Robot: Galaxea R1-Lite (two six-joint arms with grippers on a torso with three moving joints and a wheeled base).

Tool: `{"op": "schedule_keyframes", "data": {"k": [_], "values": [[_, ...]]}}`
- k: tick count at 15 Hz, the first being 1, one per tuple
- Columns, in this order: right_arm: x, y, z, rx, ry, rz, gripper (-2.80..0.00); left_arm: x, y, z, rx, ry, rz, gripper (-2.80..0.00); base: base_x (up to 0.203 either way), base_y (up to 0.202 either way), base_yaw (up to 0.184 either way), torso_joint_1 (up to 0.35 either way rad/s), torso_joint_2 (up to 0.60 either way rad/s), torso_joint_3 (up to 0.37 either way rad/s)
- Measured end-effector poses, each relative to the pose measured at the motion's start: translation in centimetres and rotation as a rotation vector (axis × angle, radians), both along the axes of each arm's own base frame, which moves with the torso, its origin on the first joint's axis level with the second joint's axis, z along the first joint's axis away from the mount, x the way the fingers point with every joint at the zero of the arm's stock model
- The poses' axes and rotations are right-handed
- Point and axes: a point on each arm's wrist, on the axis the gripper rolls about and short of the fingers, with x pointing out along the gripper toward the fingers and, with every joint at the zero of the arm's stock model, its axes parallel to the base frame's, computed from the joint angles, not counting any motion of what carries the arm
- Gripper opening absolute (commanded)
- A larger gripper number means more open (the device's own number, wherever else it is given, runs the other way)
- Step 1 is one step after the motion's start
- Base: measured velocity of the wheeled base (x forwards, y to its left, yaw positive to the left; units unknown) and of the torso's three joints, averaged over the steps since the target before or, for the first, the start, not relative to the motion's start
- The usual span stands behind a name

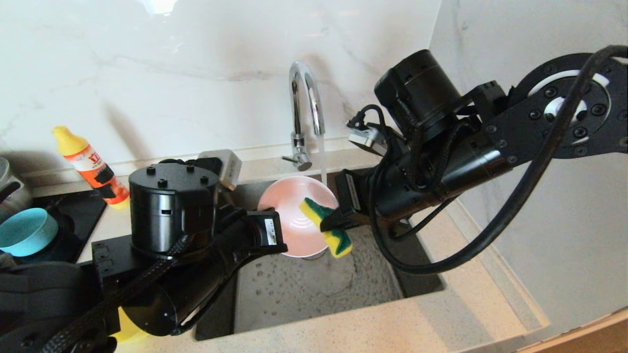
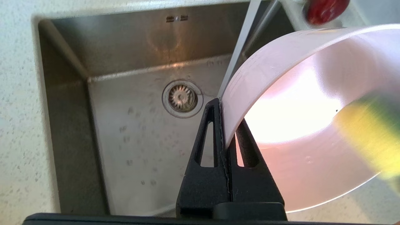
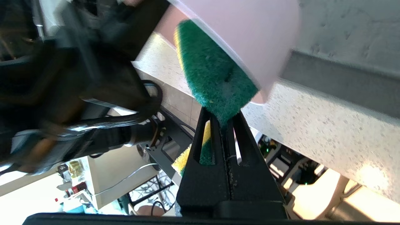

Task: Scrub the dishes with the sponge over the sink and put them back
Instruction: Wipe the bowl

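The pale pink bowl [image 1: 289, 215] hangs tilted over the sink [image 1: 314, 294], its hollow facing the right arm. My left gripper [image 1: 275, 223] is shut on the bowl's rim; in the left wrist view its fingers pinch the pink wall [image 2: 297, 125] at the gripper [image 2: 227, 120]. My right gripper [image 1: 337, 218] is shut on the yellow and green sponge [image 1: 327, 226], which is folded between its fingers [image 3: 222, 118]. The sponge's green face [image 3: 215, 72] presses on the bowl's [image 3: 243, 31] rim and reaches inside it [image 2: 372, 137]. A light blue bowl [image 1: 27, 230] rests at far left.
Water runs from the chrome faucet [image 1: 305, 108] just behind the bowl. The drain strainer [image 2: 182, 97] lies below in the wet basin [image 2: 134, 150]. An orange detergent bottle [image 1: 91, 166] stands on the back counter at left. A red fruit [image 2: 325, 7] shows beyond the sink.
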Motion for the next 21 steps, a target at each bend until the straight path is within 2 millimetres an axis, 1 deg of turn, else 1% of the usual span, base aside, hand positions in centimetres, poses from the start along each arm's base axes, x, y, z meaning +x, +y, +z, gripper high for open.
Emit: {"op": "schedule_keyframes", "data": {"k": [3, 6, 10, 14, 18, 21], "values": [[-0.1, 0.2, 0.8, 0.034, -0.040, 0.009, -2.80, -0.1, 0.1, -0.2, 0.007, 0.004, -0.002, -2.80, 0.000, 0.000, 0.000, 0.000, 0.00, 0.000], [-0.2, 0.6, 0.6, 0.038, -0.046, 0.024, -2.80, -0.2, 0.1, -0.1, 0.005, 0.001, -0.002, -2.80, 0.000, 0.000, 0.000, 0.000, 0.00, 0.000], [-0.8, 2.4, -0.7, 0.010, -0.010, 0.068, -2.80, -0.1, 0.1, 0.2, -0.003, -0.006, -0.002, -2.80, 0.000, 0.000, 0.000, 0.000, 0.00, 0.000], [-1.2, 3.3, -2.1, -0.025, 0.026, 0.093, -2.80, -0.1, 0.1, 0.3, -0.006, -0.007, -0.001, -2.80, 0.000, 0.000, 0.000, 0.000, 0.00, 0.000], [-1.6, 3.0, -2.8, -0.055, 0.050, 0.093, -2.80, 0.0, 0.2, 0.3, -0.009, -0.008, 0.005, -2.80, 0.000, 0.000, 0.000, 0.000, 0.00, 0.000], [-2.2, 1.8, -2.5, -0.062, 0.053, 0.085, -2.80, 0.1, 0.2, 0.3, -0.011, -0.007, 0.007, -2.80, 0.000, 0.000, 0.000, 0.000, 0.00, 0.000]]}}
